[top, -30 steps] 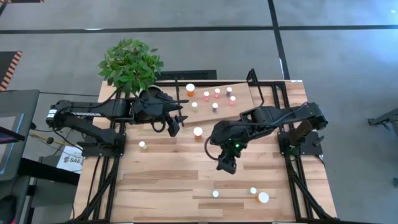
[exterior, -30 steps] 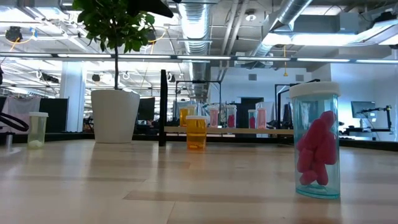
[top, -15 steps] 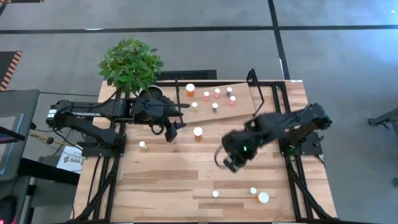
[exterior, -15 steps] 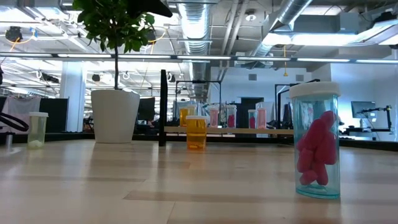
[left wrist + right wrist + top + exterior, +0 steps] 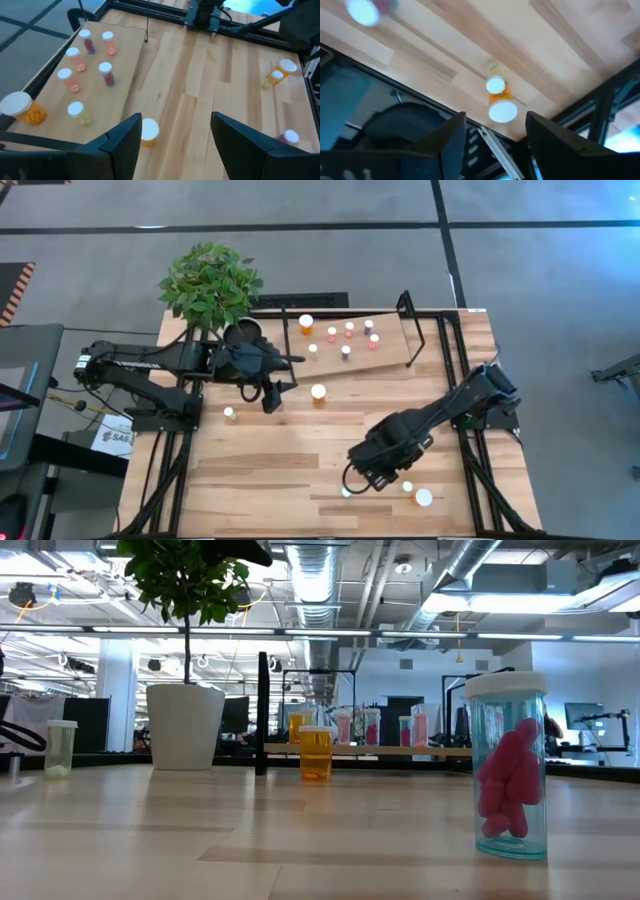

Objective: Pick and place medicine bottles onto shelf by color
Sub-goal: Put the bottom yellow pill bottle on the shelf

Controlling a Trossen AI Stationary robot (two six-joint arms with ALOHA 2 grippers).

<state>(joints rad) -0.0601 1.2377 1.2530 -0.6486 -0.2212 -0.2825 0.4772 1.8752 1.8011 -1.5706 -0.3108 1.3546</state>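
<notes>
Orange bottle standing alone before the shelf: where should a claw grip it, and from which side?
The orange bottle: probably its round body just under the white cap, descending from above; it stands upright with nothing close beside it.

Right claw (image 5: 372, 477) has swung away from the shelf (image 5: 385, 340), from mid-desk (image 5: 260, 455) toward the desk's near edge. It now hangs over the three loose bottles there, just beside the small white-capped bottle (image 5: 346, 492), with its fingers apart. Its arm (image 5: 450, 408) now stretches diagonally from its base. Left claw (image 5: 270, 395) has drifted slightly farther from the shelf and closer to the loose orange bottle (image 5: 318, 392).
</notes>
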